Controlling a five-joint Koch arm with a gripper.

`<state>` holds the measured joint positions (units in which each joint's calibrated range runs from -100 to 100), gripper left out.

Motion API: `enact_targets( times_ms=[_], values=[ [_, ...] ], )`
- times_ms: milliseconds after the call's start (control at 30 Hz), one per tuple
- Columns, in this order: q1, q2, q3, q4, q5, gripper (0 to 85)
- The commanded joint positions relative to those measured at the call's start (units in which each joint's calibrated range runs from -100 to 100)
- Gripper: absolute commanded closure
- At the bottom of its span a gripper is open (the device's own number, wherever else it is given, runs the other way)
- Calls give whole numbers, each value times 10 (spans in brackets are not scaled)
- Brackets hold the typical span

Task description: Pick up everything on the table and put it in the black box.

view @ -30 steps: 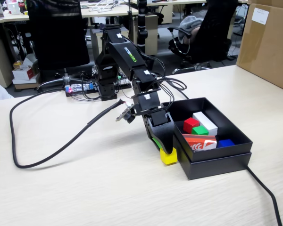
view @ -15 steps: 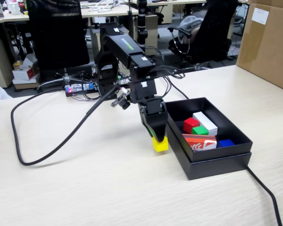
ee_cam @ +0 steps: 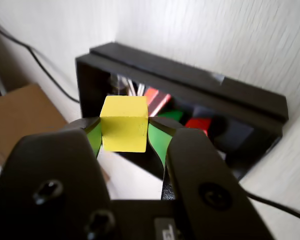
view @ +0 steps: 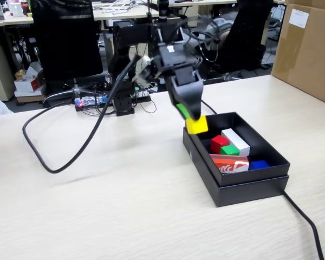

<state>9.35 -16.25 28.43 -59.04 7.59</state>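
Smooth yellow cube (ee_cam: 123, 123) btwn claw (ee_cam: 124, 137) pads (green)

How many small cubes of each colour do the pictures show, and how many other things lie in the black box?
Yellow cube, held in the gripper: 1
Red cube: 1
Green cube: 1
Long white block: 1
Orange-red packet: 1
Blue thing: 1
Total: 6; five lie in the black box.
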Motion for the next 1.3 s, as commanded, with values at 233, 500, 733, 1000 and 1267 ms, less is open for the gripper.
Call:
enact_targets(
  times_ms=[233,500,733,1000,1267],
  values=[
    [84,-29,8,-9,29,797],
    [81,33,-69,16,-11,791],
    [73,53,-122,66,-27,790],
    [75,55,-170,80,-36,508],
    [68,-7,-148,80,-36,415]
  ],
)
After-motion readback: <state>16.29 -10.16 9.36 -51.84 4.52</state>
